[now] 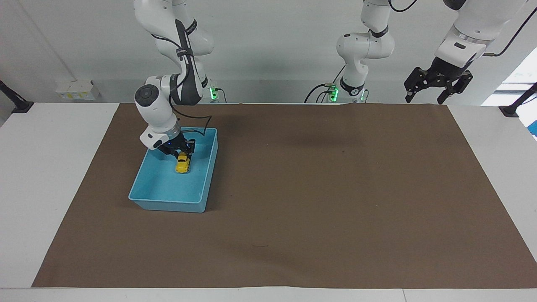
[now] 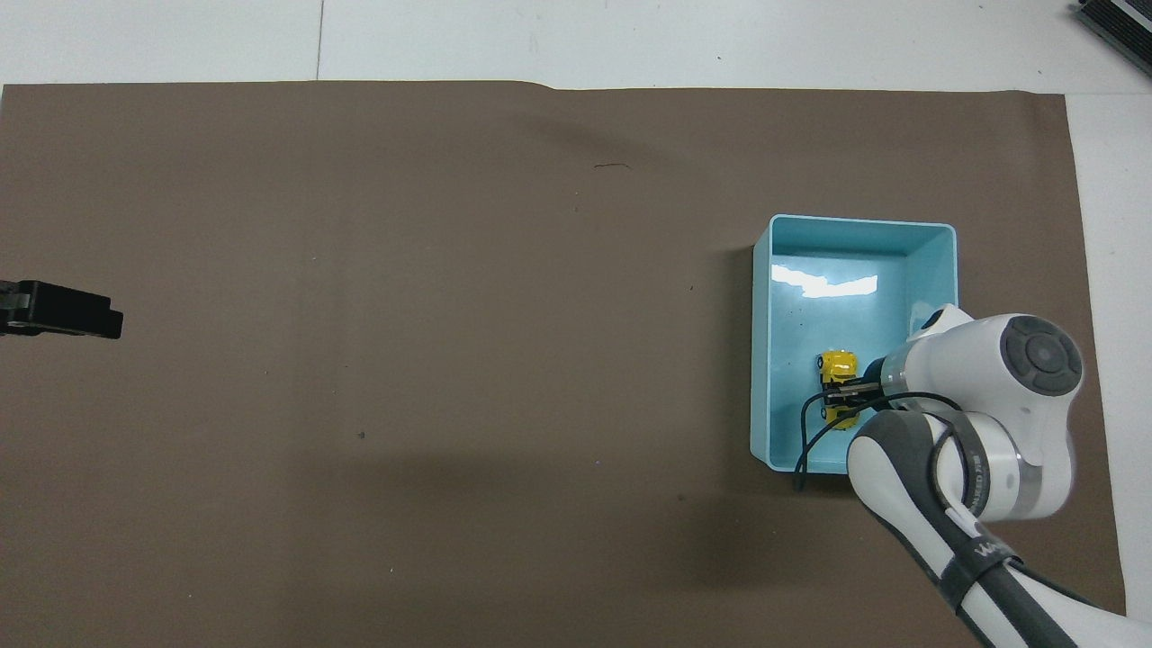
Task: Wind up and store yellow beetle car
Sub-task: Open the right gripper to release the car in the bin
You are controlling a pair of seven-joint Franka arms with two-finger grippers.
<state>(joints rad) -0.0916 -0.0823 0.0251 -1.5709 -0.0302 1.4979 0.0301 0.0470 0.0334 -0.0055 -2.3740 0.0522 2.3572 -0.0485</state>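
While inside the blue bin, right gripper jaws clamped on the yellow car; left gripper waiting, jaws spread.

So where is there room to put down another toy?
Most of the brown mat is bare, from the blue bin toward the left arm's end, where the left gripper waits, open. The bin's floor farther from the robots is free too. It is crowded only in the bin's nearer part, where the right gripper holds the yellow beetle car.
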